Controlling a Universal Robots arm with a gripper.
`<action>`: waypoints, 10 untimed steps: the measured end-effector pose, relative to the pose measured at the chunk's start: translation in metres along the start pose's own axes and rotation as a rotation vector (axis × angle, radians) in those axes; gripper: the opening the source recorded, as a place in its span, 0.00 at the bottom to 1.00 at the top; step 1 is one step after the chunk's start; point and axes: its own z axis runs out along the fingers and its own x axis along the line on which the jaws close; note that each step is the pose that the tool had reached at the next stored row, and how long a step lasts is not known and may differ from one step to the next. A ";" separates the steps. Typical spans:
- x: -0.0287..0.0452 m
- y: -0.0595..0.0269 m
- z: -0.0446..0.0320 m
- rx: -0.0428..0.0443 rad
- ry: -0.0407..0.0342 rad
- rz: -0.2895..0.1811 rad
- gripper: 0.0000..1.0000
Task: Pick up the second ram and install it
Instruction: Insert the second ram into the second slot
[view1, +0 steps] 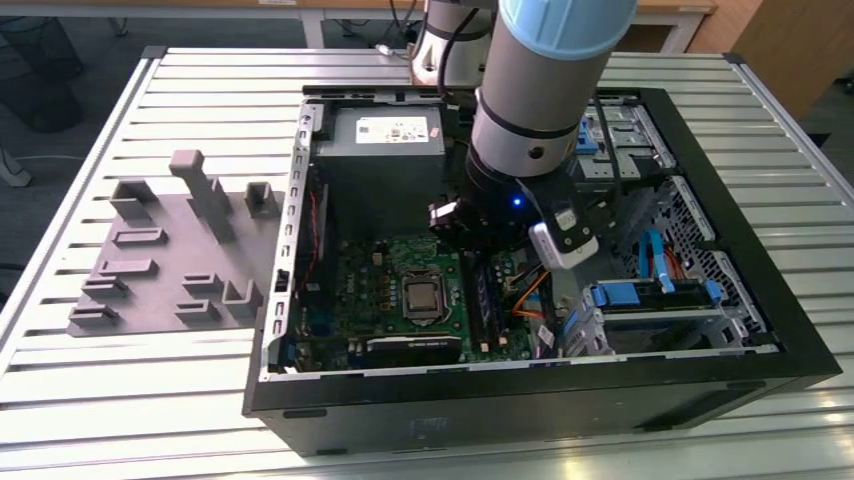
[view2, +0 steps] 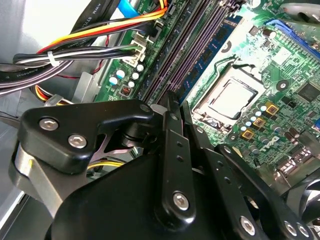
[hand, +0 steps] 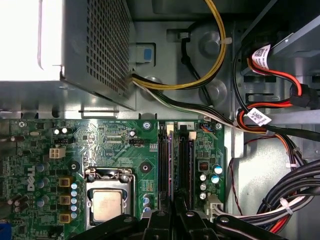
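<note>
Looking into the open case here. The arm reaches straight down inside it, over the slot end of the board.

In both wrist views the gripper sits right over the memory slots. It's pinched down narrow, with the tips together at the top edge of the ram. We can't see a gap between them.

The ram is standing on edge in the slot bank just beside the CPU, running along the black slots. In the second wrist view its green-blue side shows between the slot strips, on the side facing the CPU. We can't tell whether it's clicked fully home.

A bundle of cables runs along the far side of the slots from the CPU.

Outside the case, on the exterior view's left, the grey tray sits on the slatted table, well apart from the gripper.
</note>
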 end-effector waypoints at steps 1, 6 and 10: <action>0.0000 0.0000 0.0000 0.0000 0.0000 0.000 0.14; -0.0001 -0.0008 0.0024 0.0000 0.0010 -0.003 0.14; -0.0002 -0.0016 0.0062 0.0001 0.0019 -0.004 0.14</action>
